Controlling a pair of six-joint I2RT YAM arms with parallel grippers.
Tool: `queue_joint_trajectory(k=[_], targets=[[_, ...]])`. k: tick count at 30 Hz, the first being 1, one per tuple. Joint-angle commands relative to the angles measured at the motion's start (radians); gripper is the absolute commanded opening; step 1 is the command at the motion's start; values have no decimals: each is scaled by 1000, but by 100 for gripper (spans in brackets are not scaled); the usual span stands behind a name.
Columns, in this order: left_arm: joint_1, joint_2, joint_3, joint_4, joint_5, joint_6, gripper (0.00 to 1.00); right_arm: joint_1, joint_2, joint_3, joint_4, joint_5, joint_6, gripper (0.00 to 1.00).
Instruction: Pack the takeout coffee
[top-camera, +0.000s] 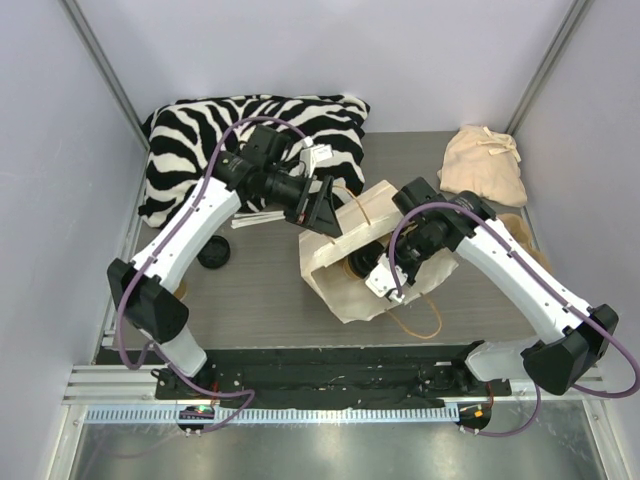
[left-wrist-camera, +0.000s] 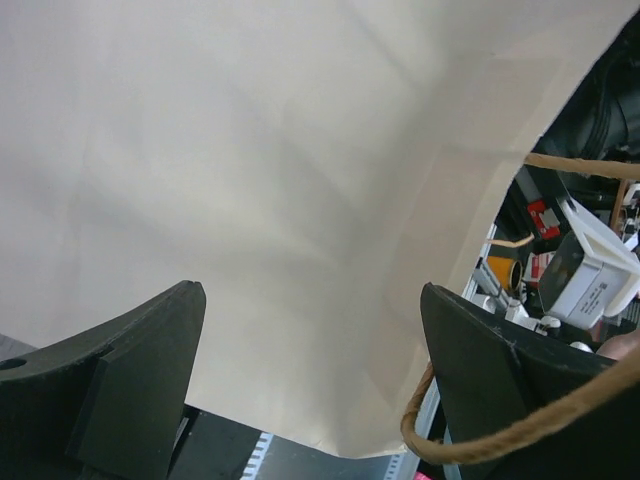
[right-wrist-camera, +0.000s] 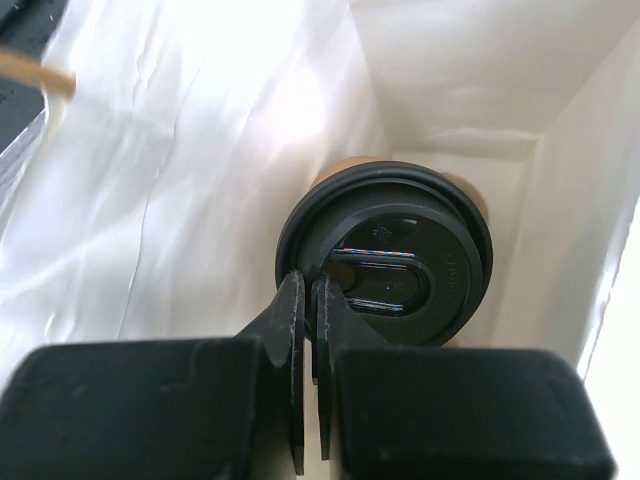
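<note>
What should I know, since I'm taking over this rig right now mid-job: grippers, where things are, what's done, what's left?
Left gripper: open, empty, facing the outer wall of the white paper bag.
Right gripper: shut, reaching inside the bag, tips at the black lid of the takeout coffee.
Done: the coffee sits at the bag's bottom, lid on.
Left: probably close the left gripper on the bag, then draw the right arm out clear of the rope handle.

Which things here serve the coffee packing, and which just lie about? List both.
Job: brown kraft-paper cup under a black lid; white paper bag with twine handles.
Lying about: zebra-striped fabric; beige cloth bundle; loose flat round black lid.
</note>
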Motion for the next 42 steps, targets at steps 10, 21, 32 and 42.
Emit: queue_joint_trajectory(k=[10, 21, 32, 42], targets=[[109, -179, -107, 277, 184, -157, 100, -2, 10, 56, -30, -36, 42, 1], [-43, -191, -7, 78, -186, 232, 100, -3, 65, 88, 16, -36, 90, 1], [-209, -205, -101, 107, -446, 367, 94, -8, 59, 71, 111, -26, 137, 1], [-257, -143, -95, 116, -533, 387, 73, -15, 52, 71, 132, -33, 167, 1]])
